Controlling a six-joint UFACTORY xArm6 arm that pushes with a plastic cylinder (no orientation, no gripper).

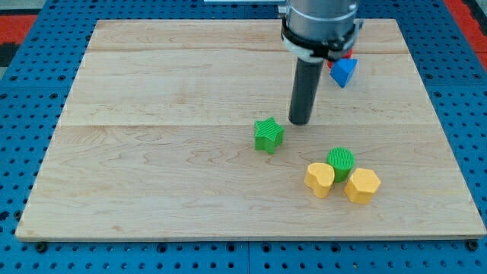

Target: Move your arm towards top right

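Note:
My tip (300,122) rests on the wooden board (152,152), just to the upper right of a green star block (268,135). A blue triangular block (343,71) lies to the tip's upper right, just clear of the arm. A sliver of a red block (351,54) shows just above the blue one, mostly hidden by the arm. Lower right of the tip sit a green cylinder (341,162), a yellow heart-shaped block (319,180) and a yellow hexagonal block (362,186), clustered together.
The board lies on a blue pegboard surface (30,152). The arm's wide grey body (319,23) hangs over the board's top edge, right of centre.

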